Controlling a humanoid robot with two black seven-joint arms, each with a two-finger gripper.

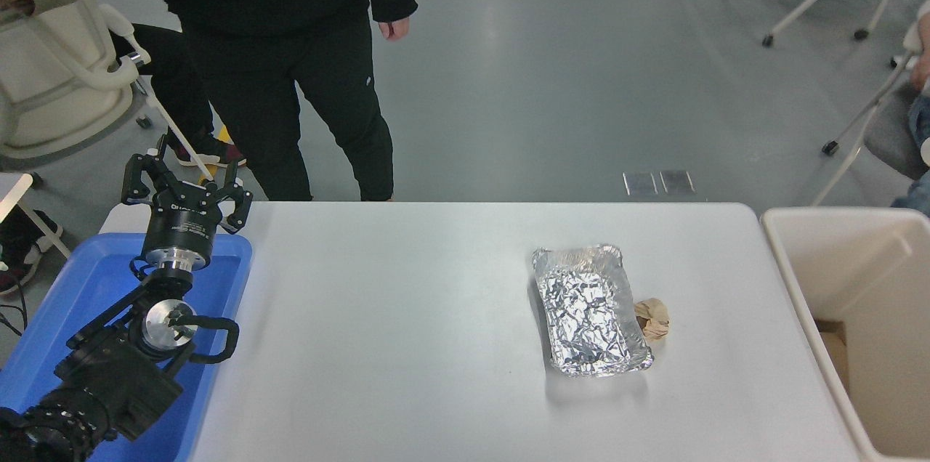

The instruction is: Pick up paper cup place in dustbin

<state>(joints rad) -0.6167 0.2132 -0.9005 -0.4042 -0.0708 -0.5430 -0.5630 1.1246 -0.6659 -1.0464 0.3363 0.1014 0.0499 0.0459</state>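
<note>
The paper cup is out of view, and so is my right gripper. The dustbin (857, 266), a large beige rectangular bin with a thick rim, stands against the table's right edge, with something brown low inside it. My left gripper (185, 182) is parked at the lower left over a blue tub, its fingers spread open and empty.
A crumpled foil tray (592, 309) lies right of the table's middle, with a brown paper wad (652, 318) touching its right side. The blue tub (87, 280) is at the left edge. A person in black (290, 48) stands at the far left side. Chairs stand behind.
</note>
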